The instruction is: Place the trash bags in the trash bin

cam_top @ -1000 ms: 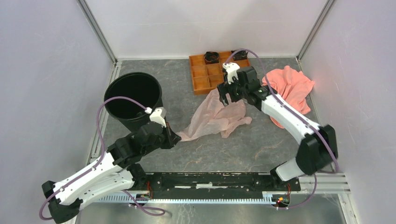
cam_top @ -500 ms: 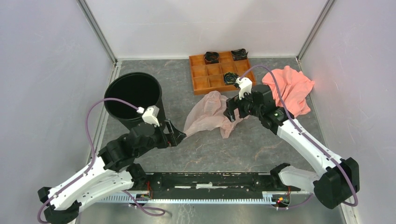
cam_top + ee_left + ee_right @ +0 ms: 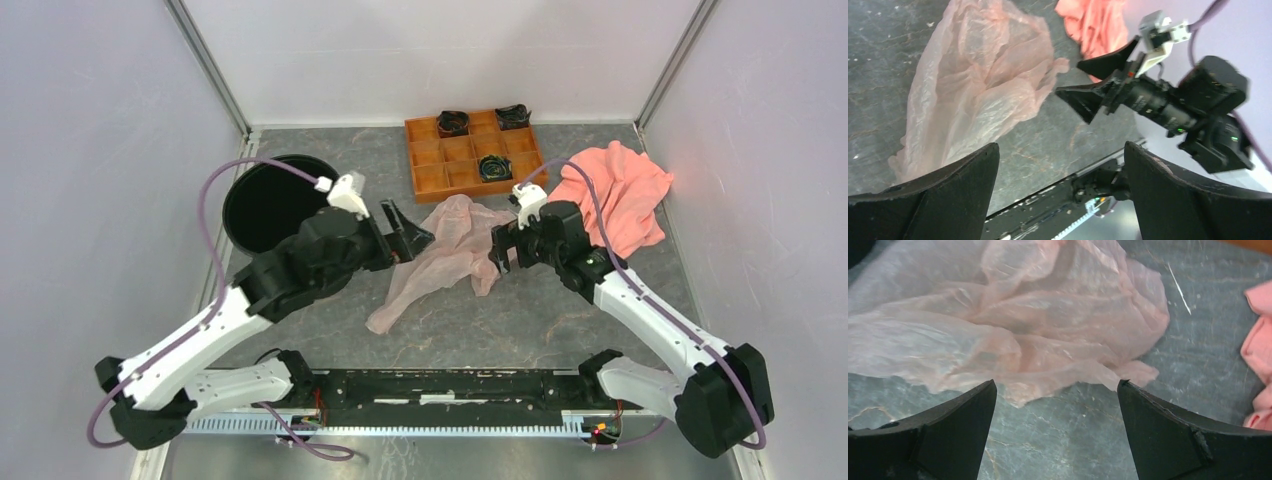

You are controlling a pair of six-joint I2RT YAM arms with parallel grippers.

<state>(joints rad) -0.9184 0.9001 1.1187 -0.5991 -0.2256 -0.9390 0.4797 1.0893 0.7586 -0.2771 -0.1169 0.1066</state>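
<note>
The pale pink, crinkly trash bag point(image 3: 440, 258) lies crumpled on the dark table between my two arms, also seen in the left wrist view point(image 3: 978, 85) and the right wrist view point(image 3: 1023, 315). My left gripper point(image 3: 412, 240) hovers open at the bag's left edge, nothing between its fingers point(image 3: 1060, 150). At the bag's right edge my right gripper point(image 3: 497, 252) stands open just short of the plastic, with nothing in it point(image 3: 1055, 385). The black trash bin point(image 3: 262, 205) stands upright at the left, partly hidden by my left arm.
An orange compartment tray point(image 3: 432, 158) with black items sits at the back. A salmon-pink cloth point(image 3: 615, 195) lies bunched at the right, visible too in the right wrist view point(image 3: 1260, 350). White walls close in on three sides.
My left arm has swung from in front of the bin to the bag's left edge, and its gripper has opened. The right gripper drew back from the tray. The bag now trails toward the front left.
</note>
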